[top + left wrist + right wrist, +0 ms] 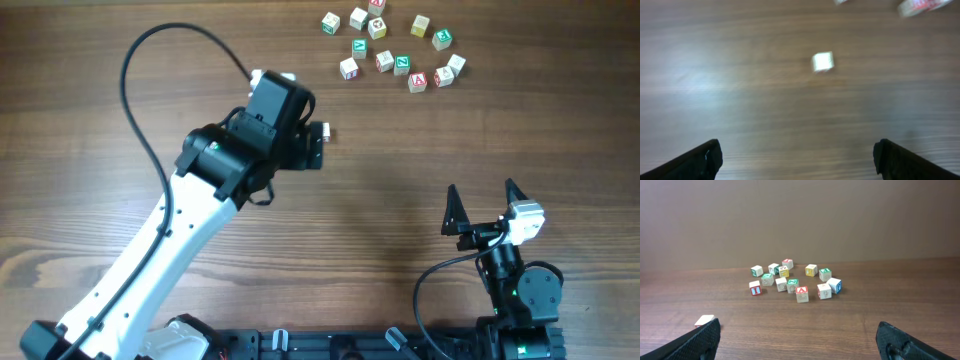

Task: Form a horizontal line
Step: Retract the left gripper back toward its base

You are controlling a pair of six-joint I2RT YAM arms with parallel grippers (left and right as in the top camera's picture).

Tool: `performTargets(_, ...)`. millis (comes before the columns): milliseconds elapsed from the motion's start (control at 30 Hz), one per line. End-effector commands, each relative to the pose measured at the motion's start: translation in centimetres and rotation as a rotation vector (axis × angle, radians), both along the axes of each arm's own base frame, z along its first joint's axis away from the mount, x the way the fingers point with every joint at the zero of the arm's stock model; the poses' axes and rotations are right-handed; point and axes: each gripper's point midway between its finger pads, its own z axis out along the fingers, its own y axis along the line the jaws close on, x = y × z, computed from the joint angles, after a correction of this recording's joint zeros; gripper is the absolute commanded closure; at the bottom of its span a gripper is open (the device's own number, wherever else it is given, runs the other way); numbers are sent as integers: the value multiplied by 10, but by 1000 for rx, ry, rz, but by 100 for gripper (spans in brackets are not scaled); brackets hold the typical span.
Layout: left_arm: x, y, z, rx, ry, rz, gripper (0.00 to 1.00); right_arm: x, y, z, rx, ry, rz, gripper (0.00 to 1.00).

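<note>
Several small wooden alphabet cubes lie in a loose cluster [395, 50] at the far right of the table, among them a red "A" cube [418, 81] [801, 294] and a green-lettered cube [402, 64] [792, 285]. One pale-faced cube [326, 131] [823, 61] [705, 320] lies alone on the wood, left of the cluster. My left gripper [314, 146] [797, 152] hangs open just beside and above it, holding nothing. Near the front edge my right gripper [481, 195] [797, 330] stands open and empty, facing the cluster.
The left arm [170, 240] stretches diagonally from the front left corner, its black cable [135, 100] looping to the left. The right arm's base [520, 300] sits at the front right. Bare wood lies between the lone cube and the right gripper.
</note>
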Motion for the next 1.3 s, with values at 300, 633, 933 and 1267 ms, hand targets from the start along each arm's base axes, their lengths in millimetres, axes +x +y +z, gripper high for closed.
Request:
performTargets(300, -40, 45, 36, 11, -48, 153, 0, 0, -1, 0, -10, -2, -5, 0)
performTargets(633, -63, 62, 70, -56, -150, 160, 0, 0, -1, 0, -10, -2, -5, 0)
performTargets(933, -86, 95, 94, -36, -250, 232, 0, 0, -1, 0, -9, -2, -5, 0)
performTargets(1267, -83, 107, 110, -38, -341, 289, 0, 0, -1, 0, -10, -2, -5, 0)
